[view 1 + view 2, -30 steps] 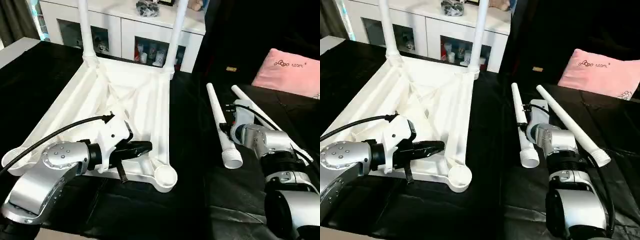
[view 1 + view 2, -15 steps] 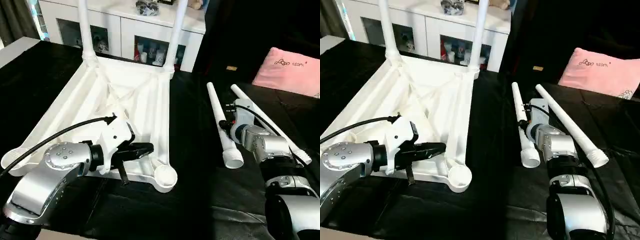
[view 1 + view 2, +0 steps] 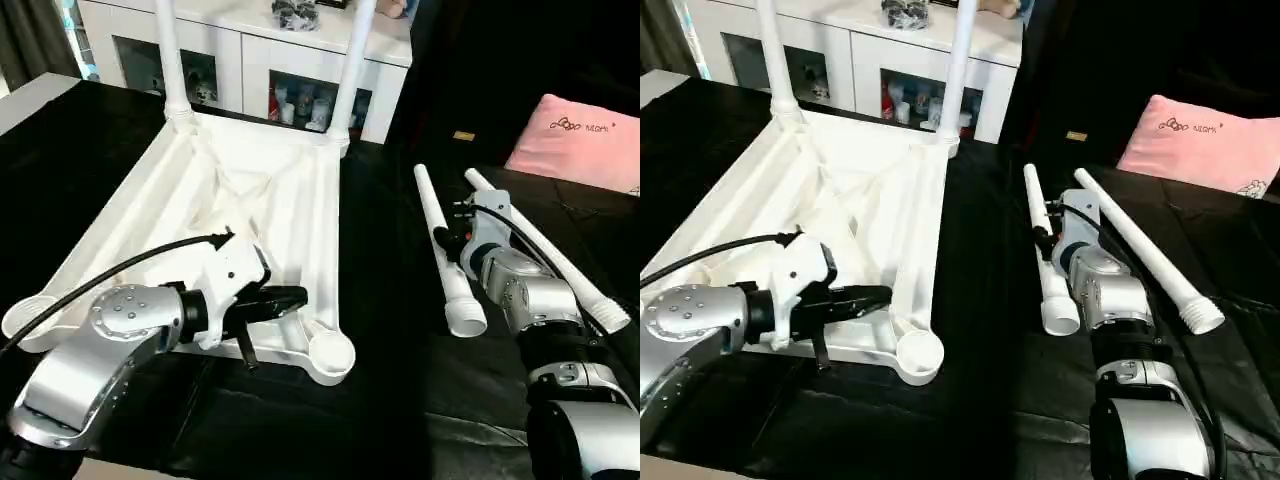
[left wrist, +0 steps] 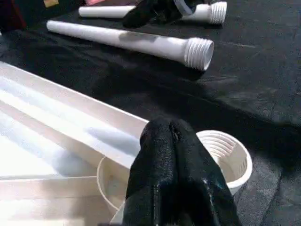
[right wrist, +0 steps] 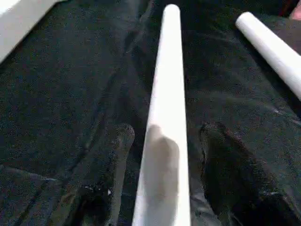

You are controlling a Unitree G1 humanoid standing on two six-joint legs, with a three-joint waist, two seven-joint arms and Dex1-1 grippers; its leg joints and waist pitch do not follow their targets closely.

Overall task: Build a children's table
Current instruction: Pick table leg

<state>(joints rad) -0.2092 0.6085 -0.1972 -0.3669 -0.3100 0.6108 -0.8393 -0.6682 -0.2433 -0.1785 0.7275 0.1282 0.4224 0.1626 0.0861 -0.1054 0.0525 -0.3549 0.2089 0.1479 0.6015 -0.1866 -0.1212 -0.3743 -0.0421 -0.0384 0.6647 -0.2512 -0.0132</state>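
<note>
With two legs already standing in the upturned tabletop (image 3: 250, 200), the right gripper (image 5: 162, 141) straddles a loose leg (image 3: 445, 255), fingers spread, ungripped; next it must close. The left gripper (image 3: 275, 298) is clenched empty by the near socket (image 3: 330, 353).

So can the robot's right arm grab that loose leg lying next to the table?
Probably yes. The right end effector already has its open fingers on either side of the nearer leg, which lies free on the black cloth, with nothing in between.
</note>
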